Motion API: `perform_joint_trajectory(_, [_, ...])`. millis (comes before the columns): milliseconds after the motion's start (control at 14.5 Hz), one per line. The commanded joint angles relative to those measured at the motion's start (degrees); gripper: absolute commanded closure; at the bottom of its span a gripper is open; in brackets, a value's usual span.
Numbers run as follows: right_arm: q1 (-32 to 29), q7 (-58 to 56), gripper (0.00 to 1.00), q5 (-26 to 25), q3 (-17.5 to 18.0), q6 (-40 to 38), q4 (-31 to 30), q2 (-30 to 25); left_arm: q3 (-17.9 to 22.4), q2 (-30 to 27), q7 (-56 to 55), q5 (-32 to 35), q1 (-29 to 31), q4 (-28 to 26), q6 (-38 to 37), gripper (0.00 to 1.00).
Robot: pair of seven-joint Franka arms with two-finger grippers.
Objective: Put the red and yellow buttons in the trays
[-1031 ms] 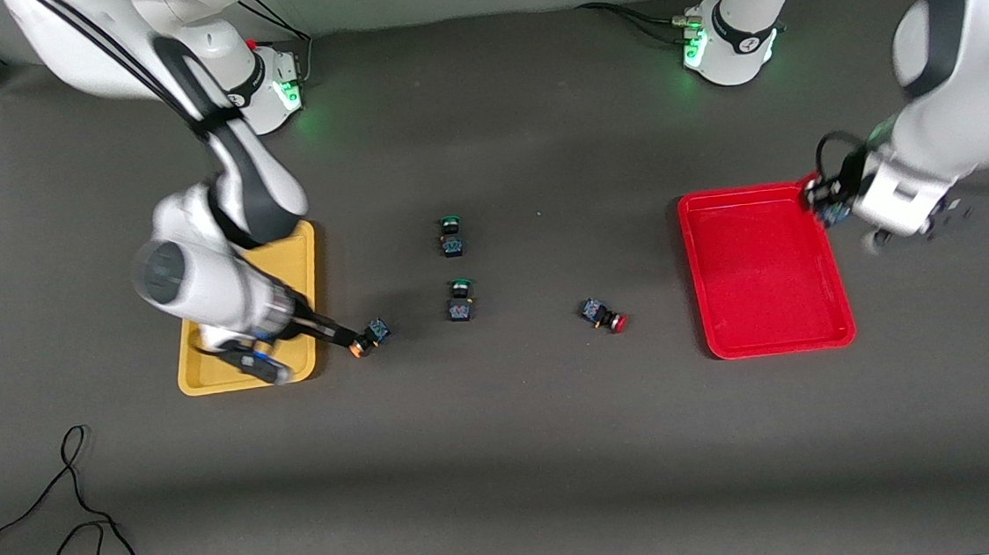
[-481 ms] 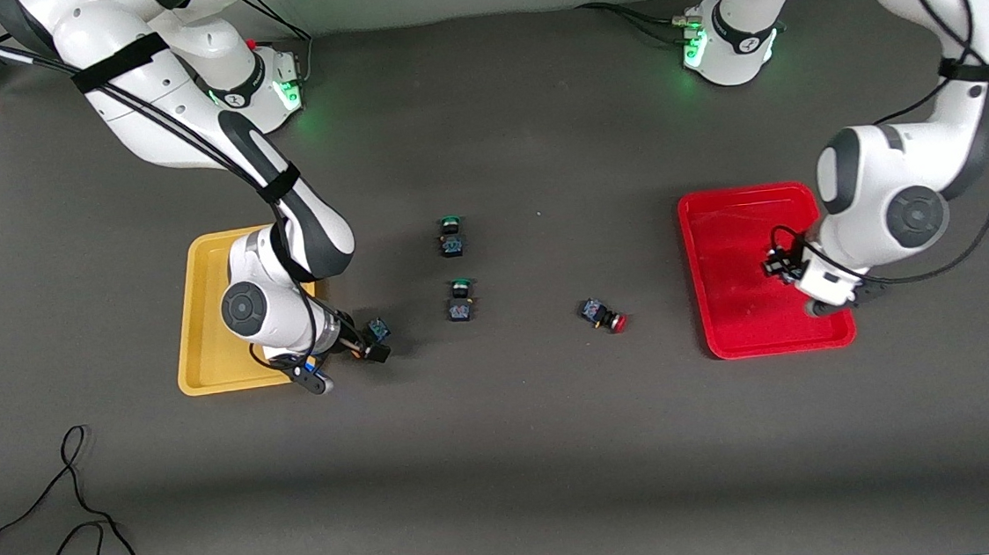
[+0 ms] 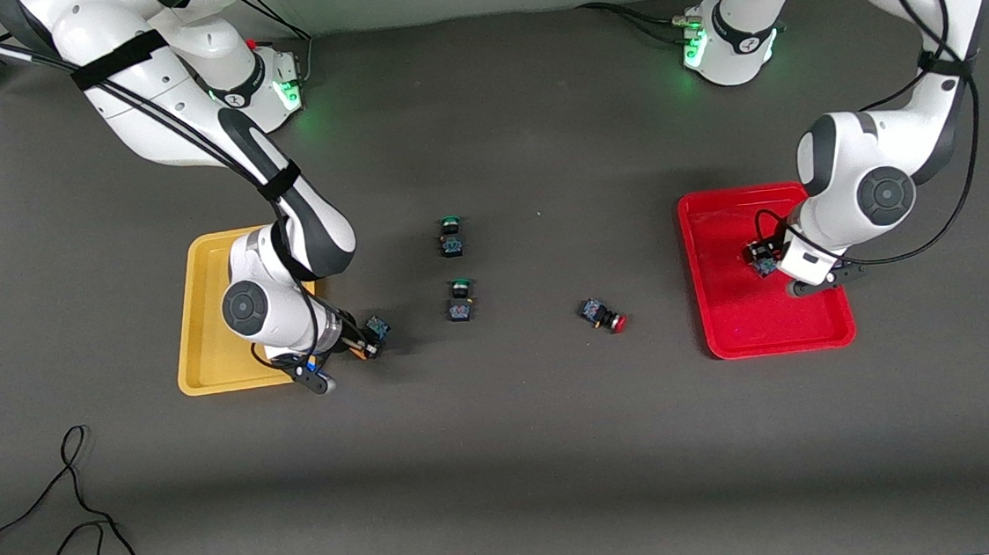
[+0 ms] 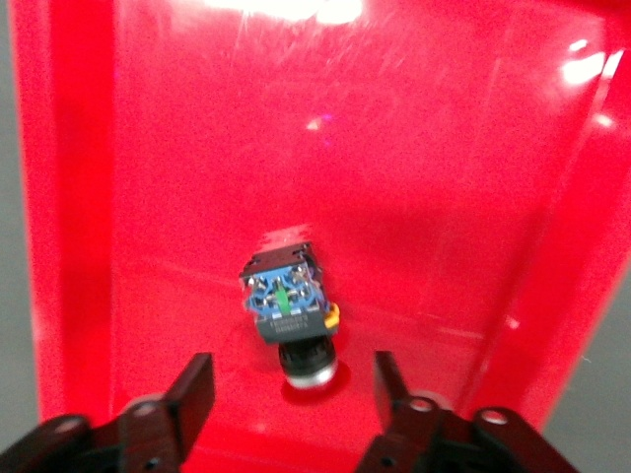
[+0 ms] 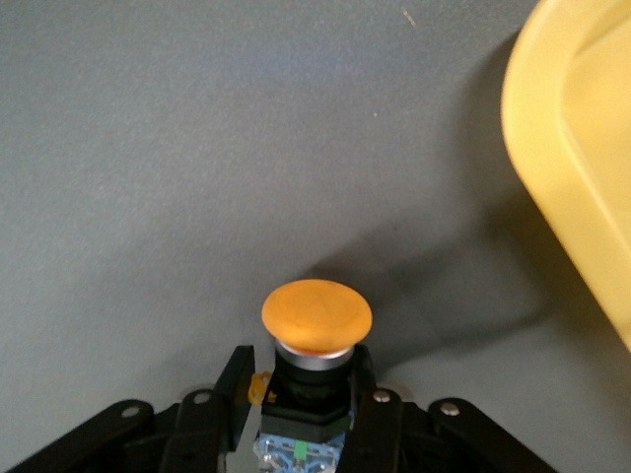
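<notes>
My right gripper [image 3: 362, 346] [image 5: 302, 372] is shut on an orange-yellow capped button [image 3: 374, 329] [image 5: 315, 319], low at the table surface beside the yellow tray [image 3: 203, 336] [image 5: 582, 168]. My left gripper [image 3: 763, 258] [image 4: 293, 369] is open, low over the red tray [image 3: 728, 330] [image 4: 177, 148]. A dark blue-bodied button [image 4: 288, 307] lies in that tray between the fingers, cap turned away, its colour hidden. A red-capped button [image 3: 606, 315] lies on the table between the trays. The second yellow button is out of view.
Two green-capped buttons [image 3: 451, 236] [image 3: 460, 300] stand mid-table, one nearer the front camera than the other. A black cable [image 3: 81, 522] loops at the table's near corner toward the right arm's end.
The left gripper moved from the red tray's corner to over its inside and opened; its button now lies in the tray. The right gripper closed on the yellow button.
</notes>
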Motion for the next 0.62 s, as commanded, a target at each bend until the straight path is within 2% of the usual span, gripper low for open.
perform_joint_trajectory(0, [-1.5, -1.0, 1.0, 0.2, -0.3, -10.5, 0.4, -8.6, -0.2, -1.1, -2.2, -0.8, -2.5, 12.6, -15.9, 0.0])
perform_joint_trajectory(69, [-1.9, -4.3, 1.0, 0.1, -1.3, -14.6, 0.1, -11.9, -0.2, 0.4, -4.3, -1.3, -4.0, 19.2, -21.4, 0.0])
perform_joint_trajectory(206, [-2.0, -14.5, 1.0, 0.0, -7.2, -18.9, -1.4, -15.9, -0.2, 3.6, -8.7, -1.4, -6.7, 30.8, -29.0, 0.0])
perform_joint_trajectory(275, [-2.0, -21.1, 1.0, -0.1, -10.0, -18.7, -3.1, -15.8, -0.2, 6.2, -9.9, -1.5, -7.8, 37.2, -31.9, 0.0])
perform_joint_trajectory(412, [-2.0, -30.1, 1.0, 0.0, -14.0, -10.1, -9.7, -14.7, -0.2, 11.9, -10.9, -2.9, -8.4, 49.1, -38.5, 0.0])
perform_joint_trajectory(550, [-2.5, -34.7, 1.0, 0.7, -15.7, -4.6, -12.2, -12.8, -0.2, 16.0, -12.6, -5.9, -9.2, 56.6, -41.4, 0.0])
